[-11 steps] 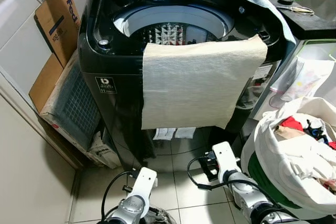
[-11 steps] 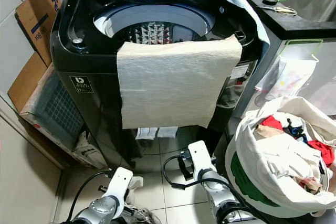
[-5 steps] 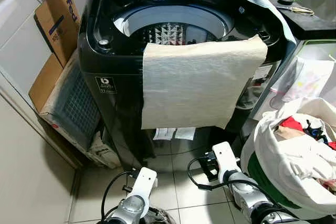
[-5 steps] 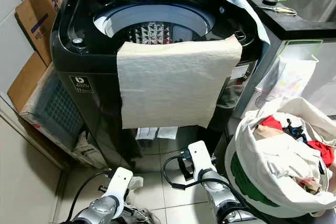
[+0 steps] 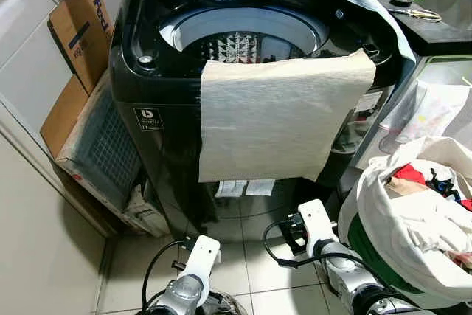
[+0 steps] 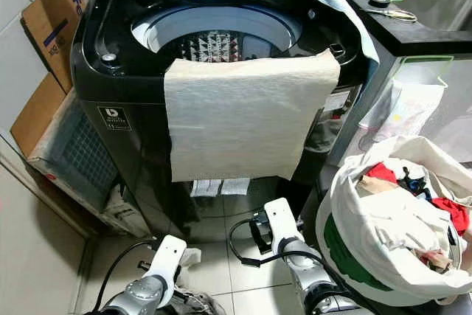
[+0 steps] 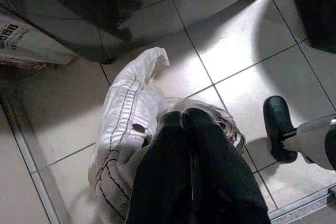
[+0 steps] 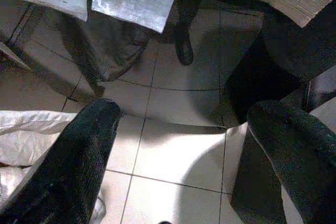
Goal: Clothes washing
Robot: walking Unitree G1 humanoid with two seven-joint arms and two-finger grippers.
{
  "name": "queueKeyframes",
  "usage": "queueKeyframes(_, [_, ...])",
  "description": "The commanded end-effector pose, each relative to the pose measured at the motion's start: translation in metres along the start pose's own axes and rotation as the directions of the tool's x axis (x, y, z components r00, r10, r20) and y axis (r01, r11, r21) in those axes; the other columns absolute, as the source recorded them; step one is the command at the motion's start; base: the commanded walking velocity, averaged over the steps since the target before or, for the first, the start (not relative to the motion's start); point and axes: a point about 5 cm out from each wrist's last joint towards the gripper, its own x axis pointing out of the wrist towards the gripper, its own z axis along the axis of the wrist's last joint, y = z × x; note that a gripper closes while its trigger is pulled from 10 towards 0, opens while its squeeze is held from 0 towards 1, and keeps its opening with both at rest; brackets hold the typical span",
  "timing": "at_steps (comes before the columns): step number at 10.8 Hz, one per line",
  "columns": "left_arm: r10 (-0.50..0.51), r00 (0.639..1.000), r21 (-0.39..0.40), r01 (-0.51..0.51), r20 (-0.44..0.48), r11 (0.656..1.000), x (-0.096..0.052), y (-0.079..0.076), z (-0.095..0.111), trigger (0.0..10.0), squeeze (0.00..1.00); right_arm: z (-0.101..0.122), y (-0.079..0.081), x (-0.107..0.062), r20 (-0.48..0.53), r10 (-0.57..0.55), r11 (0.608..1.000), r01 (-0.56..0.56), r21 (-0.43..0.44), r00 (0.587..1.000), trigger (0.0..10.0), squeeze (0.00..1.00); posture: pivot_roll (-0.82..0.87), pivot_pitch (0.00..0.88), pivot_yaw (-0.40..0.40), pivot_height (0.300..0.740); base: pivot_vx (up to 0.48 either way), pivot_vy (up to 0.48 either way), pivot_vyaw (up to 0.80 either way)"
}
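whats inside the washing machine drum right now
Inside the washing machine drum a black-and-white patterned item shows. The beige towel draped over the front rim covers the drum's near side, so anything there is hidden.

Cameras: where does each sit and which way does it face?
Left eye: head, looking down at the black top-loading washing machine; both silver forearms low.
Right eye: same scene, shifted; both share the beige towel draped over the washer's front.
Left wrist: along the left end effector, shut on a white stitched garment over the tiled floor.
Right wrist: along the open right end effector, facing the washer's base.
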Motion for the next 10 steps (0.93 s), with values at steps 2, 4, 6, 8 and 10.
queueKeyframes(2, [0.003,1.0,0.009,-0.003,0.0,1.0,0.0,0.0016,0.0001,10.0,0.0,-0.0004,0.0014,0.0002,-0.007,0.005,1.0,-0.005,-0.011,1.0,10.0,0.0,0.05,0.0,0.013,0.74,0.0,0.0,0.0])
queueKeyframes(4, [0.002,1.0,0.012,-0.002,-0.002,1.0,-0.0002,0.0009,-0.001,10.0,0.0,-0.0002,0.003,0.0005,-0.007,0.012,1.0,-0.012,-0.017,1.0,10.0,0.0,0.05,0.0,0.011,0.74,0.0,0.0,0.0])
queueKeyframes(6, [0.001,1.0,0.016,-0.001,-0.004,1.0,-0.0003,0.0004,-0.0021,10.0,0.0,-0.0012,0.0038,0.0002,-0.01,0.015,1.0,-0.016,-0.021,1.0,10.0,0.0,0.05,0.0,0.01,0.74,0.0,0.0,0.0])
queueKeyframes(8, [-0.002,1.0,0.02,0.002,-0.007,1.0,-0.0005,-0.0006,-0.0035,10.0,0.0,-0.0025,0.0043,-0.0004,-0.008,0.015,1.0,-0.015,-0.024,1.0,10.0,0.0,0.05,0.0,0.013,0.74,0.0,0.0,0.0])
queueKeyframes(10, [-0.004,1.0,0.021,0.004,-0.007,1.0,-0.0006,-0.0012,-0.004,10.0,0.0,-0.0034,0.0043,-0.0009,-0.007,0.013,1.0,-0.013,-0.025,1.0,10.0,0.0,0.04,0.0,0.014,0.74,0.0,0.0,0.0])
